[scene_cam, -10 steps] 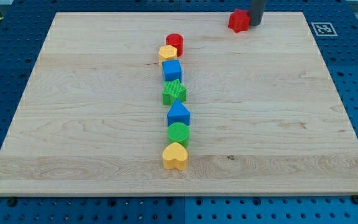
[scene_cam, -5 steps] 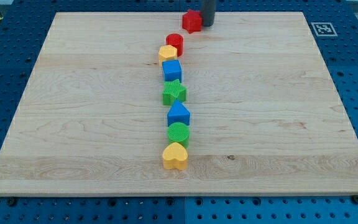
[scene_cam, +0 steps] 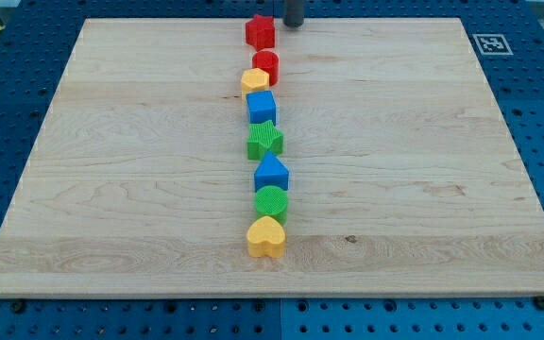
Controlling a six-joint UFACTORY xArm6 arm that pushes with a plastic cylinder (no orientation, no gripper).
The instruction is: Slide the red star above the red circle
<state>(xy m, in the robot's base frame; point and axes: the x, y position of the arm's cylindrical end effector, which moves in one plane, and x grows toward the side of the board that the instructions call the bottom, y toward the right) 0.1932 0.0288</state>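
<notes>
The red star (scene_cam: 260, 31) lies near the board's top edge, directly above the red circle (scene_cam: 265, 66) and just apart from it. My tip (scene_cam: 293, 24) stands at the top edge, a little to the right of the red star, with a small gap between them. Below the red circle a column runs down the board: a yellow block (scene_cam: 254, 82), a blue cube (scene_cam: 262, 107), a green star (scene_cam: 264, 140), a blue block (scene_cam: 271, 174), a green circle (scene_cam: 272, 202) and a yellow heart (scene_cam: 266, 236).
The wooden board (scene_cam: 111, 189) lies on a blue pegboard table. A black-and-white marker tag (scene_cam: 490, 42) sits at the board's top right corner.
The tip has pushed the red star leftward along the top edge, from the upper right to a spot above the red circle. The tip now stands slightly off the star.
</notes>
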